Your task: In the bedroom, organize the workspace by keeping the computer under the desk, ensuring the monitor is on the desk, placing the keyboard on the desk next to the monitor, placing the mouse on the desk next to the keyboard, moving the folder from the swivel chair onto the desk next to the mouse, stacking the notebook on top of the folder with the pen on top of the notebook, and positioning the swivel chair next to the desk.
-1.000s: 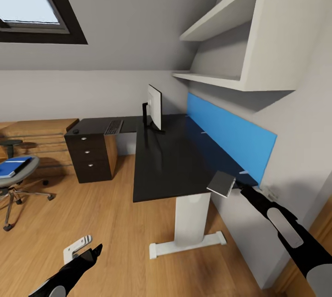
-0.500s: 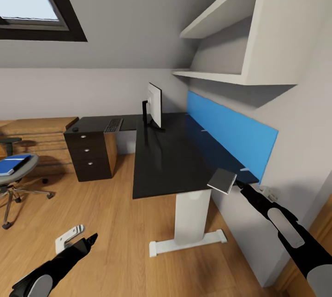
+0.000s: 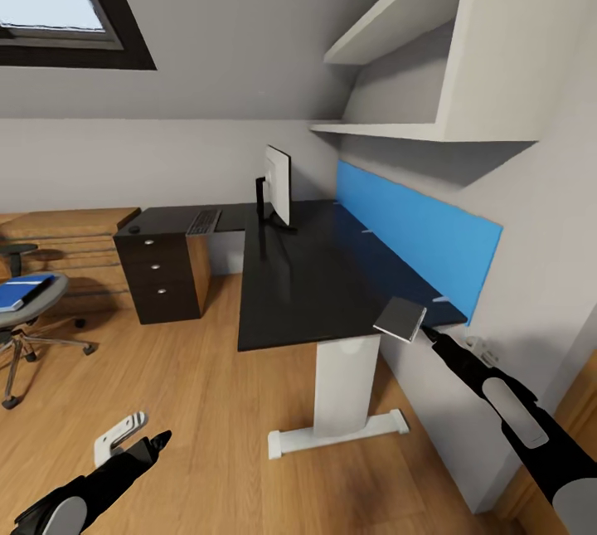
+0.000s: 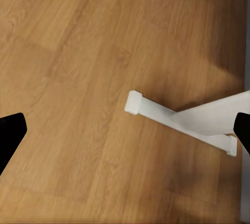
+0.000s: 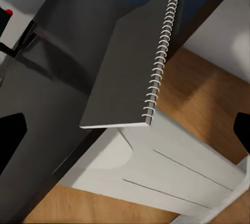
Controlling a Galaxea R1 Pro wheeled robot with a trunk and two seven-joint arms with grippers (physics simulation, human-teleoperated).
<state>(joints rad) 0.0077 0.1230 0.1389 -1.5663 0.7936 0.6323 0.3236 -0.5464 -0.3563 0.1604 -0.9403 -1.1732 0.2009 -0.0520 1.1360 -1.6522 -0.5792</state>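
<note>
Right now the notebook is lying beside the open right gripper, lower right of centre, on the desk's near corner; the folder is sitting far left on the swivel chair, nearer the spread-open left gripper.

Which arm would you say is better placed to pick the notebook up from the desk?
Right: its gripper is open beside the notebook on the desk corner. The left gripper hangs open above the floor.

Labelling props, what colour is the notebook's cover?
Dark grey notebook, white spiral binding; right wrist view.
</note>
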